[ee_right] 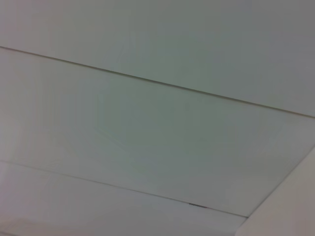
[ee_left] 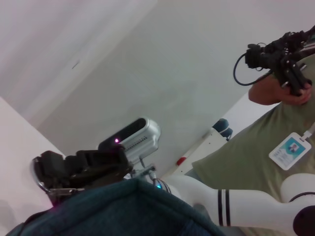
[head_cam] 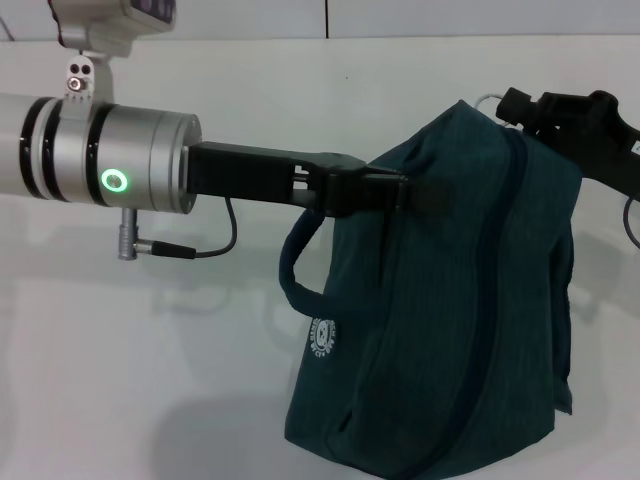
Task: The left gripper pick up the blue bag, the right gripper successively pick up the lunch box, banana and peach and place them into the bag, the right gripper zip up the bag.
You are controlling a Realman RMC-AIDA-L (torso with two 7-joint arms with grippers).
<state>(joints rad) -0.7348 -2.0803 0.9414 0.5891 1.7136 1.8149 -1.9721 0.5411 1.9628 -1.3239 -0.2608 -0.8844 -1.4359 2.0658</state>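
Hiding its contents, the blue bag (head_cam: pixel 440 300) hangs from the left gripper (head_cam: pixel 400 192).

left arm level, reaching across | left claw (head_cam: pixel 400 192) clamped closed | right claw (head_cam: pixel 520 108) at far right

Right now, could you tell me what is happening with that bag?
The left gripper is clamped on the upper edge of the blue bag, holding it up over the white table. The right gripper is at the far top corner of the bag, by the end of the zip line. The zip looks closed along the top, and no food items are visible outside.
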